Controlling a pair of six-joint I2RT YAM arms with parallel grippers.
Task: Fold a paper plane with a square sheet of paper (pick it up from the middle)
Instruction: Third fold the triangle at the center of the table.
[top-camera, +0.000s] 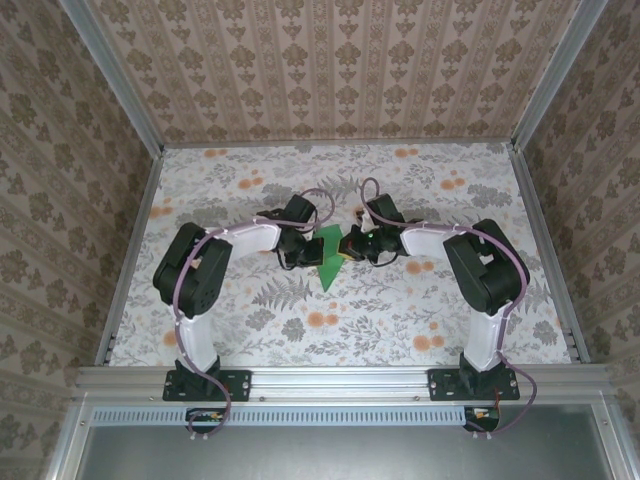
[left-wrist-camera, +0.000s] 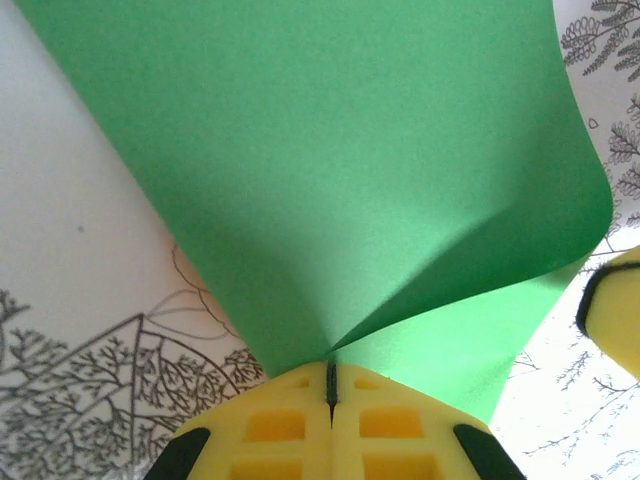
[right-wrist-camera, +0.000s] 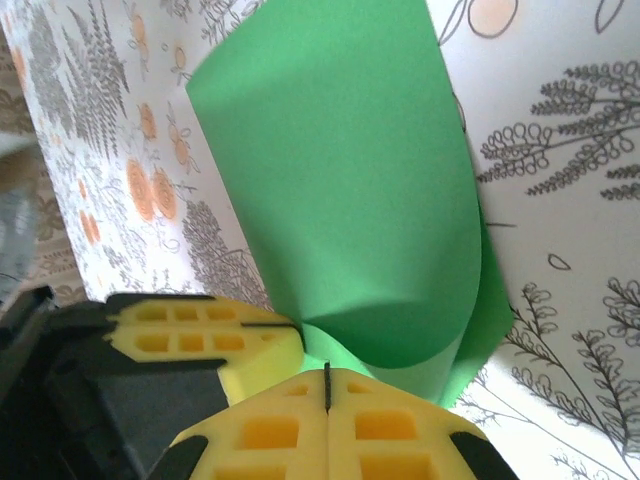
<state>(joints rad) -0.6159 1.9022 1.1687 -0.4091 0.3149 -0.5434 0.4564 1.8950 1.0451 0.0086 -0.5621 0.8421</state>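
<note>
The square sheet of paper (top-camera: 328, 256) is bright green, held above the middle of the table and curled over on itself. My left gripper (top-camera: 306, 250) pinches it from the left and my right gripper (top-camera: 349, 246) from the right, their tips close together. In the left wrist view the yellow jaws are pressed together at the left gripper (left-wrist-camera: 331, 375), shut on the sheet (left-wrist-camera: 330, 170), which bends into a fold just above them. In the right wrist view the right gripper (right-wrist-camera: 327, 372) is likewise shut on the paper's (right-wrist-camera: 340, 200) lower edge, with the left gripper's yellow fingers (right-wrist-camera: 200, 330) right beside it.
The table (top-camera: 330, 330) carries a floral cloth and is boxed in by patterned walls with metal rails (top-camera: 135, 250) on the left, right and near side. The two arms arch in from the near corners.
</note>
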